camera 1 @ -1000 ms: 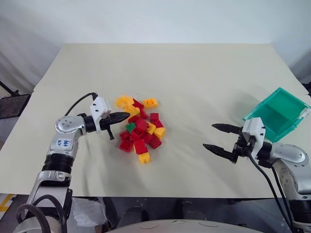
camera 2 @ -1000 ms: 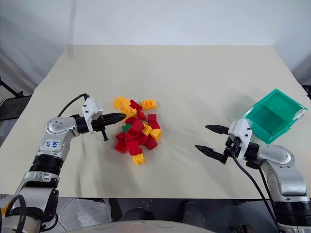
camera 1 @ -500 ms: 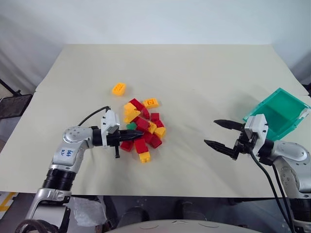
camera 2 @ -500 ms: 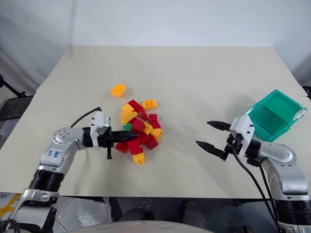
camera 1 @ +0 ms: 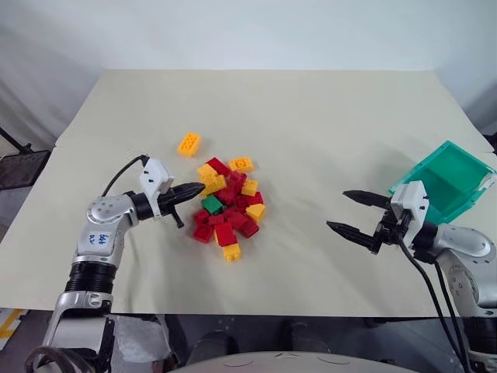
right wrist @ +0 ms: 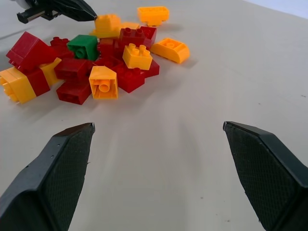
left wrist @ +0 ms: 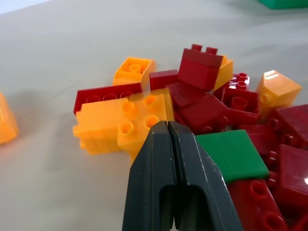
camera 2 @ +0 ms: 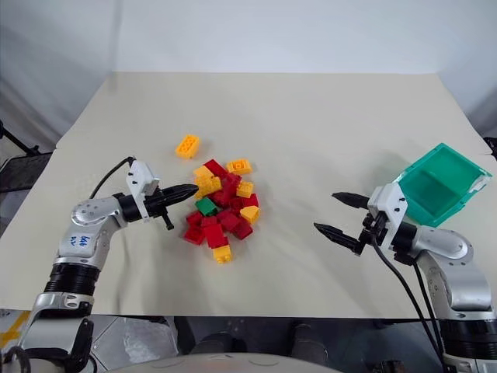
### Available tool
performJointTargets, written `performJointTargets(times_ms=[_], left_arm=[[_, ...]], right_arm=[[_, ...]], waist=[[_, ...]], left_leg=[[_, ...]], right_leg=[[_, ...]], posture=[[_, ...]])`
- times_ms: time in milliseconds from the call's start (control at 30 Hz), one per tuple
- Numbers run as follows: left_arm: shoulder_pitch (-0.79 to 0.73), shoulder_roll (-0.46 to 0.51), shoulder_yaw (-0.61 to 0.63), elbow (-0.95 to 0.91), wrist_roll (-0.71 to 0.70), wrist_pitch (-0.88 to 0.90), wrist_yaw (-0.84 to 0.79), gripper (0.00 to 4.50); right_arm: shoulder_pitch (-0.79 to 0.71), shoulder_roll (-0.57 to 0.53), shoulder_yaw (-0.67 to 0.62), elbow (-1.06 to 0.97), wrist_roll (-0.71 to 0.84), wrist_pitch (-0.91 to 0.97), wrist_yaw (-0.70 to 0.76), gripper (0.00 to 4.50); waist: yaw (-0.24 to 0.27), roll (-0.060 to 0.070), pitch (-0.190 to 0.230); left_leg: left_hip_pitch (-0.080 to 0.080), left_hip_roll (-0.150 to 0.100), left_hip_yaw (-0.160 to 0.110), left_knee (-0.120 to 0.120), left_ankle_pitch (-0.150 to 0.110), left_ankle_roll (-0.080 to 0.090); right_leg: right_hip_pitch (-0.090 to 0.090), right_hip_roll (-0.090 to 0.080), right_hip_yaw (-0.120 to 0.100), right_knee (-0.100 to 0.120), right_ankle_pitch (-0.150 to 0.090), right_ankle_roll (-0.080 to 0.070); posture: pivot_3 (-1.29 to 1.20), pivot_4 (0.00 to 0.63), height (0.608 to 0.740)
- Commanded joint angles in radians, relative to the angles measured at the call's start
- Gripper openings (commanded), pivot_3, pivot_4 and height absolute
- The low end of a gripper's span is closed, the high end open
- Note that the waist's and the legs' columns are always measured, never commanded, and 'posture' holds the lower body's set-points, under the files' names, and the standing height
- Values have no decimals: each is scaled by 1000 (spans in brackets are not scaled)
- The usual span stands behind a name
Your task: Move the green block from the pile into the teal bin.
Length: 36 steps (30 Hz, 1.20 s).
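A green block (camera 1: 212, 204) sits near the middle of the pile (camera 1: 227, 204) of red and yellow-orange studded toy bricks on a cream-covered surface (camera 1: 311, 132). It lies on the pile's left side, with red bricks touching it on several sides.

The left claw (camera 1: 199, 188) points level at the pile from its left, its two black fingers pressed together and holding nothing. Its tip is just beside the green block and a yellow brick (left wrist: 122, 122) on the pile's far-left edge; whether the tip touches either cannot be told. In the left wrist view the closed fingers (left wrist: 166, 159) rise in front of that yellow brick, with the green block (left wrist: 231, 155) just beside them.

One yellow-orange brick (camera 1: 189, 143) lies alone, apart from the pile, beyond its upper left corner. Another yellow brick (camera 1: 231, 251) sits at the pile's near edge, touching a red one.

The right claw (camera 1: 351, 211) hangs well to the right of the pile, its fingers spread wide with nothing between them, pointed toward the pile. The right wrist view looks out between the two parted fingers (right wrist: 62, 159) at the pile and the green block (right wrist: 83, 45).

The teal bin (camera 1: 446, 183) stands well to the right of the pile, past the right claw, at the surface's right edge, turned at an angle with its open side up.
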<state>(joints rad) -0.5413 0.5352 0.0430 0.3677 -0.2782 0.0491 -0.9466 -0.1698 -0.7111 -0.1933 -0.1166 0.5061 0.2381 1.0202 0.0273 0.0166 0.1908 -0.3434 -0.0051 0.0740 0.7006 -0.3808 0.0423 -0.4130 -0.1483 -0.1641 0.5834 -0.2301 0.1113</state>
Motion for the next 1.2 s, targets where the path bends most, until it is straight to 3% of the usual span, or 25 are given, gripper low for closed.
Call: performJointTargets(times_ms=[33,200,333,667,800,1200], left_arm=[[-15,-37,-45,39,20,-25,-38,13],[-52,-90,-87,133,48,-81,-79,13],[-68,-100,-90,108,35,-84,-123,13],[-12,39,79,-42,-51,22,-77,13],[174,224,141,-275,-151,269,-166,888],[460,396,382,-461,-252,367,-211,4469]], right_arm=[[-6,5,-13,-30,12,-4,-7,4500],[-4,6,-12,-36,13,-2,-10,4500],[-7,5,-14,-38,13,-2,-13,4500],[-12,-6,-19,-27,24,1,15,4500],[-47,-26,-7,19,26,3,72,4500],[-113,-40,26,82,35,1,197,4500]], waist=[[0,0,0],[0,0,0],[2,0,0],[-7,-1,0],[-27,-2,1],[-27,-1,2]], left_leg=[[0,0,0,0,0,0],[3,0,1,1,0,0],[4,0,1,1,0,1],[1,0,2,0,0,1],[1,1,2,-2,-1,0],[0,2,-2,-2,-2,-3]], right_leg=[[0,0,0,0,0,0],[3,0,0,1,0,0],[3,-1,1,1,0,0],[-1,0,2,0,0,1],[-1,0,2,0,0,0],[-1,0,5,0,-2,-3]], posture=[[0,150,740],[0,150,740],[0,150,740],[0,150,740],[0,150,740],[0,150,740]])
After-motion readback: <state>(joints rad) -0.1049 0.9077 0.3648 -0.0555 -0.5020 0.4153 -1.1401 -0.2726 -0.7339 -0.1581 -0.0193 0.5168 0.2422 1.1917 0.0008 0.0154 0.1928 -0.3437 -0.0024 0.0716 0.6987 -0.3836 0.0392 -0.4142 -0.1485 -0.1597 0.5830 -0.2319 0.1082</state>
